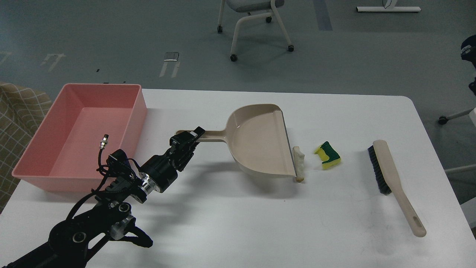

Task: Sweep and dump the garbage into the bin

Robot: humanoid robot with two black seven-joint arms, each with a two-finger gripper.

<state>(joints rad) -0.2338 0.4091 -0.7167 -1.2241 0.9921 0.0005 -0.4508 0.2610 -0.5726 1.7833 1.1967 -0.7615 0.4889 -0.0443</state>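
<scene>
My left gripper [194,135] is shut on the handle of the beige dustpan [260,139] and holds it lifted and tilted, its front edge down beside the white bread slice [299,164]. The yellow and green sponge [327,155] lies just right of the bread. The pink bin [80,130] stands at the table's left and looks empty. The beige brush with black bristles [394,182] lies on the right. My right gripper is not in view.
The white table [260,223] carries everything. A chequered cloth [18,123] is beyond its left edge. An office chair [253,22] stands on the floor behind. A dark machine part [469,48] shows at the right edge.
</scene>
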